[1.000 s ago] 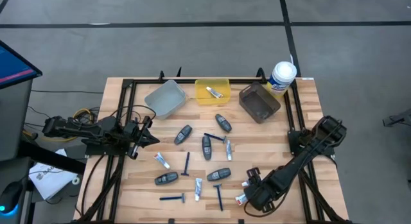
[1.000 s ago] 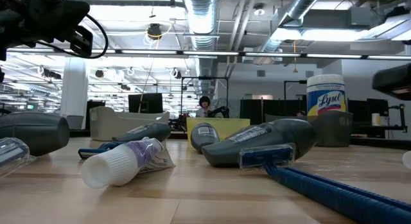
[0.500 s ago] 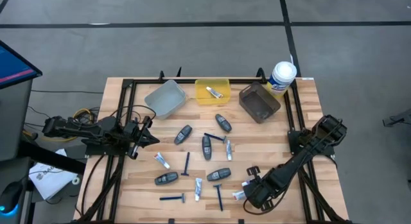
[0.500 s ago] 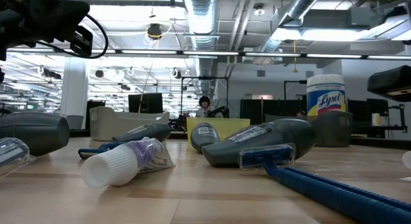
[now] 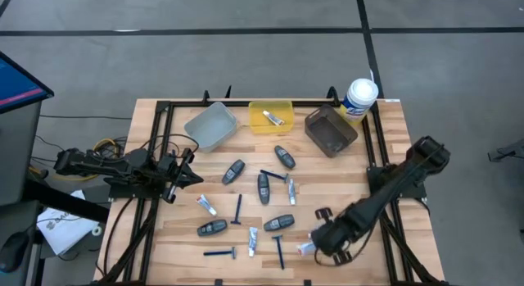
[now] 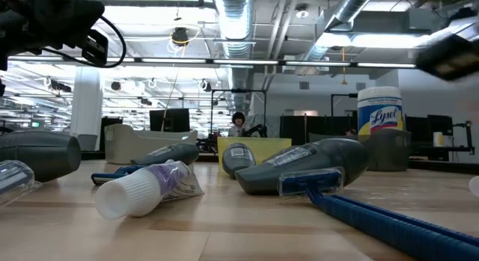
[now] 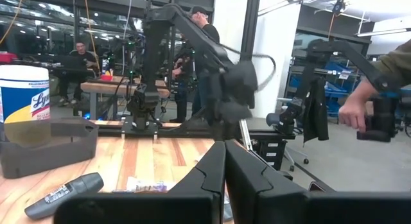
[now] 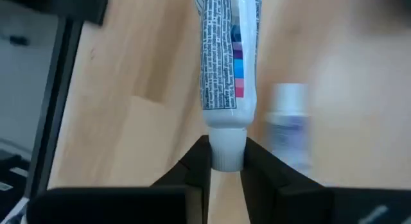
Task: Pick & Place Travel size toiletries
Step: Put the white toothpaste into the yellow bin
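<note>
My right gripper [image 5: 314, 244] is near the table's front right, shut on a white mini tube [image 5: 304, 248] with a printed label [image 8: 221, 63]. A second tube [image 8: 289, 124] lies on the wood just beside it. Dark grey pods [image 5: 263, 186], thin blue razors [image 5: 238, 210] and more tubes [image 5: 206, 205] lie scattered flat over the middle of the table. One tube [image 5: 272, 117] lies in the yellow bin [image 5: 255, 110]. My left gripper [image 5: 196, 179] waits shut at the table's left side, its fingers [image 7: 212, 176] together. My right gripper pinches the tube's white cap [image 8: 226, 146] between its two fingers, one on each side. The fingers come slanting down from the table's right. The tube sticks straight out ahead of them. Whether its far end is off the wood, I cannot tell.
A grey bin [image 5: 211, 126], the yellow bin and a brown bin [image 5: 331, 130] stand along the far edge, with a white wipes canister [image 5: 359, 97] at the far right corner. A black frame [image 5: 164, 114] rims the table. People stand in the room behind.
My right gripper has gone up from the table, as the low view shows. The tube in it has shifted a little toward the far edge, while the tube beside it has stayed put.
</note>
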Tool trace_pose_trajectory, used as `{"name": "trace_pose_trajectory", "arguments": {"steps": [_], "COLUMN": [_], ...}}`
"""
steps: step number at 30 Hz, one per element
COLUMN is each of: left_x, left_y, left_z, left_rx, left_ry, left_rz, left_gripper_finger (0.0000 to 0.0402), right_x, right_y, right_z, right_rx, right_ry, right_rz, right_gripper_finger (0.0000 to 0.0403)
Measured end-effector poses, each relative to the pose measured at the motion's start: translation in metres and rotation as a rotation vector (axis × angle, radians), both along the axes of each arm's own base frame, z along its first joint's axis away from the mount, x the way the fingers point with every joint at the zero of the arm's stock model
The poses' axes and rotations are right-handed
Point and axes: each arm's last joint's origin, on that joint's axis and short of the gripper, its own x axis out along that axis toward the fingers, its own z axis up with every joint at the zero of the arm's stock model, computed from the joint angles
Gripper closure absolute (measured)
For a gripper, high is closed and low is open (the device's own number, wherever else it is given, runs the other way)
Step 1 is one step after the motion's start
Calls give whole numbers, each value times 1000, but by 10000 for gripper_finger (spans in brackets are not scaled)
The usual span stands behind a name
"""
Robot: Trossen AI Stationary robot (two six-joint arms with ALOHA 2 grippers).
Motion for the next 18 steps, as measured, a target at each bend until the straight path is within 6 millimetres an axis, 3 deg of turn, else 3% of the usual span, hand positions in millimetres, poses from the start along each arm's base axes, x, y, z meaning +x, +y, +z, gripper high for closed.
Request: {"name": "trace_pose_trajectory", "arguments": {"steps": [4, 9, 13, 18], "left_x": [0, 0, 0, 0], "left_y": [0, 0, 0, 0], "left_z": [0, 0, 0, 0], "left_rx": [0, 0, 0, 0], "left_ry": [-1, -2, -2, -2], "left_rz": [0, 0, -1, 0], "left_gripper_finger": [401, 401, 401, 401], "right_x": [0, 8, 16, 30], "right_y": [-34, -97, -156, -228], "right_z": [39, 77, 91, 95], "right_rx": [47, 42, 17, -66], "right_ry": [-78, -243, -325, -355], "right_rz": [-90, -336, -557, -757], "right_gripper_finger": [353, 353, 353, 353]}}
